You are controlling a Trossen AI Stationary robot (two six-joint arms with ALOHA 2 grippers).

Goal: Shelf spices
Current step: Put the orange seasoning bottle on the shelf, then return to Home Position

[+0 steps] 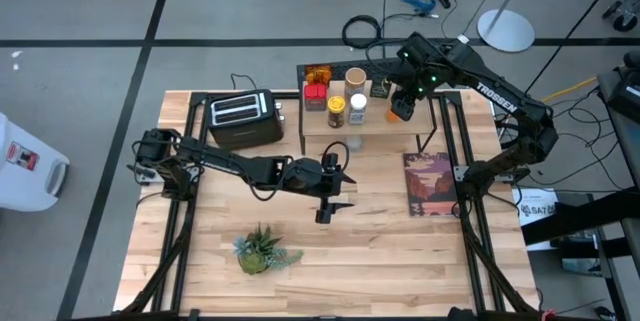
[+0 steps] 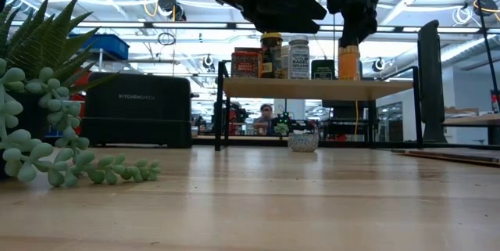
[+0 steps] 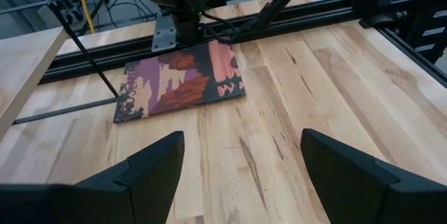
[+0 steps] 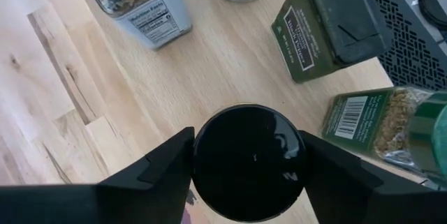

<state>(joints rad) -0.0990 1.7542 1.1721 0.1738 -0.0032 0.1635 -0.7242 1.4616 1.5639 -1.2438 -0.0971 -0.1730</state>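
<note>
Your right gripper (image 4: 246,161) flanks the dark cap of the orange bottle (image 2: 349,62), which stands at the 3 o'clock end of the shelf (image 2: 312,88). I cannot tell whether it grips. Open it fully, then rise straight up, clear of the shaker (image 1: 357,109) at 9 o'clock. The left gripper (image 3: 241,140) waits wide over the table.

A light wooden tabletop (image 1: 380,241) carries a black toaster (image 1: 245,117), a small green potted plant (image 1: 262,251) and a flat illustrated book (image 1: 431,183). At its far edge stands the shelf (image 1: 375,133), its plank top crowded with spice jars (image 1: 336,111), tins and an orange bottle (image 2: 348,61).
</note>
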